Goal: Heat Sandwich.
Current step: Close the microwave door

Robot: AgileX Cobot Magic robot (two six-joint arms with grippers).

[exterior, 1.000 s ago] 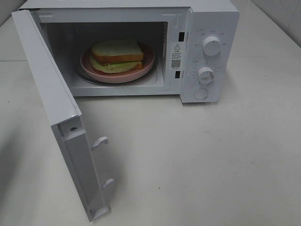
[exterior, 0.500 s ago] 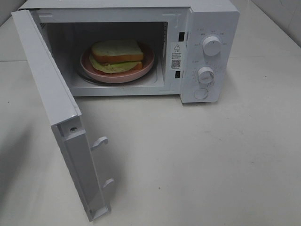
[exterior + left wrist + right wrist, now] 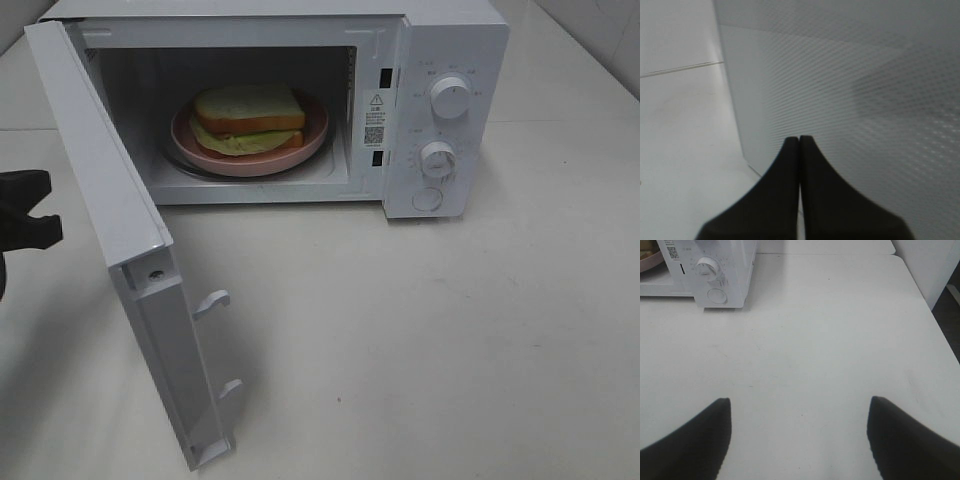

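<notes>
**Half done: sandwich loaded, door and dials left**

From the high camera, the sandwich (image 3: 248,120) sits on a pink plate (image 3: 300,150) inside the microwave (image 3: 455,30), so loading looks finished. The door (image 3: 100,180) stands swung wide toward the camera, hinged on the left. The upper dial (image 3: 450,97) and lower dial (image 3: 438,160) have nothing near them. The left gripper (image 3: 28,208) shows at the left edge of the view, just beside the door's outer face. Whether it touches the door cannot be told from here. The right gripper is not in this view.

In the left wrist view, the two black fingers (image 3: 780,200) are pressed together with nothing between them. They point at the door's dotted outer panel (image 3: 865,75), close to it, with bare table (image 3: 680,125) to one side. That suits a push to close the door, which I judge to be the step in hand.

In the right wrist view, the right gripper (image 3: 800,402) has its fingers spread wide and empty. It hangs over the table (image 3: 830,340), well apart from the microwave's control panel, where the lower dial (image 3: 706,267) is visible. Closing the door and setting the dials are not yet done.
</notes>
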